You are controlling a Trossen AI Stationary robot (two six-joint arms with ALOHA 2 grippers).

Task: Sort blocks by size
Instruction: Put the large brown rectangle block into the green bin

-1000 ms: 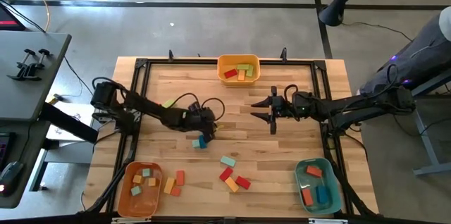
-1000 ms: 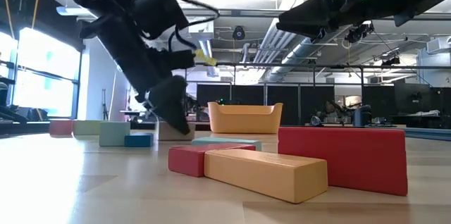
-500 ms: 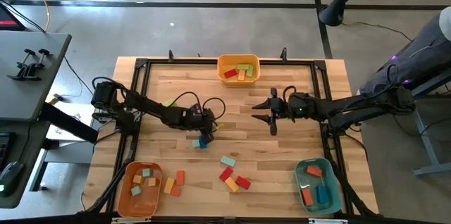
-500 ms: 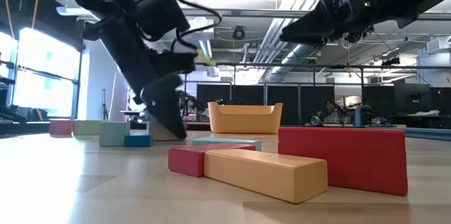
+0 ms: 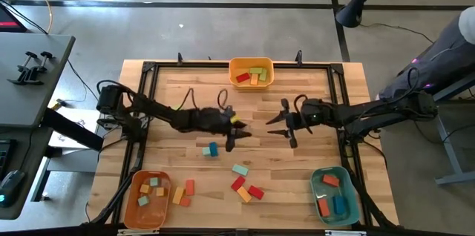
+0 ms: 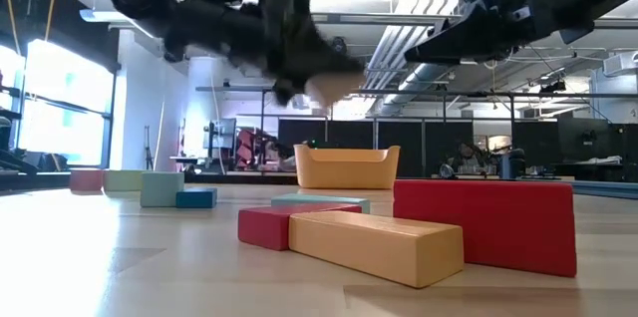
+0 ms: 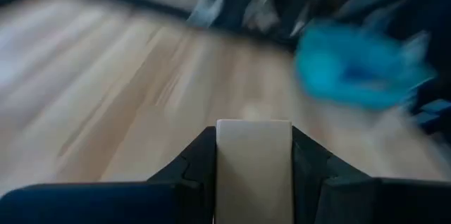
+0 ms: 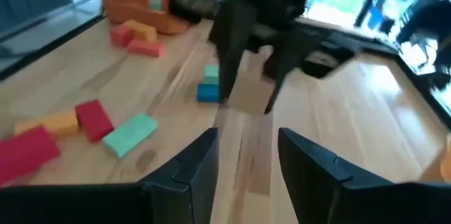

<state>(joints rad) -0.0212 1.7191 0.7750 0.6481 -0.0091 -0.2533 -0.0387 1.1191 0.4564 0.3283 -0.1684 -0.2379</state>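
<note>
My left gripper (image 5: pixel 234 138) hangs over the middle of the table, shut on a pale tan block (image 7: pixel 254 160), which also shows in the right wrist view (image 8: pixel 250 97). My right gripper (image 5: pixel 286 125) hovers open to its right with nothing between its fingers (image 8: pixel 197 160). A teal and a blue block (image 5: pixel 210 149) lie flat just near-left of my left gripper. A teal block (image 5: pixel 239 169), two red blocks (image 5: pixel 255 191) and a yellow block (image 5: pixel 243 194) lie nearer the front edge. My left gripper pinches the tan block by two opposite sides (image 7: pixel 224 160) between its two fingers (image 7: pixel 310 164). The block is lifted clear of the table (image 8: pixel 250 97), and the fingers slant down toward the table's right.
A yellow bin (image 5: pixel 251 80) with blocks stands at the far edge. An orange bin (image 5: pixel 137 188) sits at the near left with loose blocks (image 5: pixel 183 191) beside it. A teal bin (image 5: pixel 349 191) sits at the near right. Bare wood lies between the two grippers.
My left gripper has shut on the tan block beside the teal and blue pair, risen off the table and swung toward the right edge, tipping from pointing down to a slant. The block has come up clear of the table.
</note>
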